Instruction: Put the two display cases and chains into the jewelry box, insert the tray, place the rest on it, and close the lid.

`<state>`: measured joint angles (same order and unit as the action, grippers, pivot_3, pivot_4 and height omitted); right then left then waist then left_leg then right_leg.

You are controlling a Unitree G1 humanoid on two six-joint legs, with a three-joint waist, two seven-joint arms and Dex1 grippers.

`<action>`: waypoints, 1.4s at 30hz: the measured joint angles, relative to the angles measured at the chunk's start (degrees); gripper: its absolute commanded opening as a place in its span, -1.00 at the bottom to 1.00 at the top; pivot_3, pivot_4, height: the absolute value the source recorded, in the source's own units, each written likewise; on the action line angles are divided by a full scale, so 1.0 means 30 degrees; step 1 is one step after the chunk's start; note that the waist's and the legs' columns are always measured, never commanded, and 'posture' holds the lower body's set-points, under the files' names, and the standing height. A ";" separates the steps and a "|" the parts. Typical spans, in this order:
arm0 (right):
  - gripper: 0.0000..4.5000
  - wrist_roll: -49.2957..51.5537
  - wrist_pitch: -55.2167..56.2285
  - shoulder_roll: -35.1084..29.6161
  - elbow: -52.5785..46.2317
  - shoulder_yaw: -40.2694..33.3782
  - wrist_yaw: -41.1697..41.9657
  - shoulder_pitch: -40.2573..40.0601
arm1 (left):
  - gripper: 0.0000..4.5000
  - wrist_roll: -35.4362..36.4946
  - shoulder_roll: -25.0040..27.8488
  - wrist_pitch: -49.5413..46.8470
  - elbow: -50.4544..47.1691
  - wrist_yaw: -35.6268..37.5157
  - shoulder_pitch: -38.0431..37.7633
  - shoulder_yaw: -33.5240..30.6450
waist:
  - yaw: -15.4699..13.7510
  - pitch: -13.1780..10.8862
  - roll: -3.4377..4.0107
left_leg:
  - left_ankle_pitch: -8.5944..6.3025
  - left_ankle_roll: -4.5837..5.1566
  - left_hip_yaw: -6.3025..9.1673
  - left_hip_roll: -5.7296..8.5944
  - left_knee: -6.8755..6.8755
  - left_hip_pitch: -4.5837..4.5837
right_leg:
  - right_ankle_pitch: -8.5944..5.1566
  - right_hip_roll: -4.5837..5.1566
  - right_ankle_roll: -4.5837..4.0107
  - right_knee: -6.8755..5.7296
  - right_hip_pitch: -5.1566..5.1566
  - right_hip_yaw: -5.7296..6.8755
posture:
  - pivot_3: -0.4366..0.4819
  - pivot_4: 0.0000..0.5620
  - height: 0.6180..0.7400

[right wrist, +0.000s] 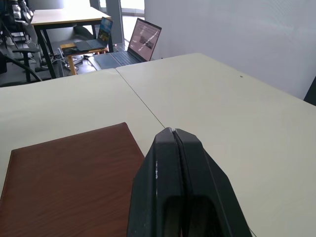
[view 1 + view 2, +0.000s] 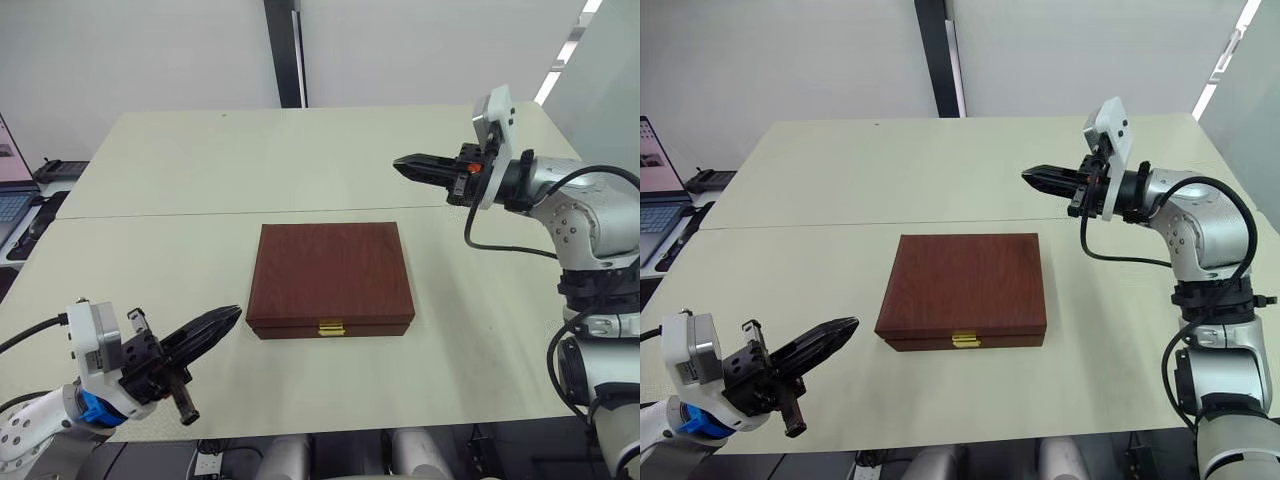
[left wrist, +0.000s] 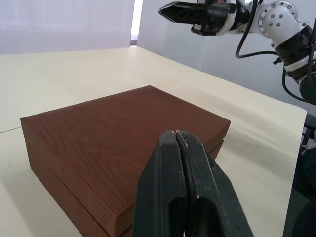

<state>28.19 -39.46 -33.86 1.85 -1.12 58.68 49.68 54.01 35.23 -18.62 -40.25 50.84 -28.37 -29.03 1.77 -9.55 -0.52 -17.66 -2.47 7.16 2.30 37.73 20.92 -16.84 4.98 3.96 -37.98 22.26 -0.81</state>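
Observation:
The brown jewelry box [image 2: 331, 275] lies in the middle of the cream table with its lid down and a gold clasp [image 2: 331, 327] facing me. My left gripper [image 2: 232, 317] hovers shut and empty at the box's front left corner, apart from it. My right gripper [image 2: 400, 162] is raised above the table behind and to the right of the box, shut and holding nothing. The left wrist view looks over the box's lid [image 3: 123, 133] past the shut fingers [image 3: 175, 143]. The display cases, chains and tray are out of view.
Two cream tables [image 2: 200, 170] meet along a seam behind the box. A laptop [image 2: 8, 170] sits on a stand off the left edge. A dark pillar [image 2: 285, 50] stands against the white wall at the back.

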 measured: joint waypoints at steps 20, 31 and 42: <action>-0.99 -0.0782 0.0409 -0.3102 -0.4726 0.0093 -0.0960 -0.4357 | -1.00 -0.2306 0.1341 0.0225 0.7120 -0.0358 0.6389 -0.0428 | -0.0024 -0.0012 -0.0011 | 0.0001 -0.0001 0.0026 0.0008 0.0006 0.0004 | 0.0000 -0.0003 0.0001 0.0001 -0.0003 0.0031 | -0.05 -0.47 1.00; -0.99 -0.0800 -0.0114 -0.3712 -0.8725 -0.4681 -0.4695 -1.1839 | -1.00 -0.7330 0.1461 0.0222 1.0636 -0.3345 0.8408 0.0997 | -0.0080 -0.0018 -0.0026 | 0.0000 -0.0001 0.0034 0.0011 0.0001 0.0009 | 0.0002 -0.0002 0.0006 -0.0002 -0.0001 0.0026 | -0.05 -0.47 1.00; -0.99 -0.3653 0.4786 -0.2643 -0.7805 -0.6701 -0.6843 -1.7156 | -1.00 -1.1672 0.1664 0.1245 1.2845 -0.4401 0.8644 0.2604 | -0.0068 -0.0018 -0.0027 | 0.0000 -0.0001 0.0011 0.0016 0.0005 -0.0004 | 0.0003 -0.0001 0.0008 -0.0006 -0.0010 0.0010 | -0.05 -0.47 1.00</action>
<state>17.23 -25.10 -41.79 -21.57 -21.23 38.15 -1.79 18.99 40.22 -14.88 -1.72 37.63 -2.44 -21.21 1.56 -9.60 -0.60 -17.66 -2.48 7.19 2.34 37.74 20.91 -16.83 4.98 3.98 -38.00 22.22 -0.78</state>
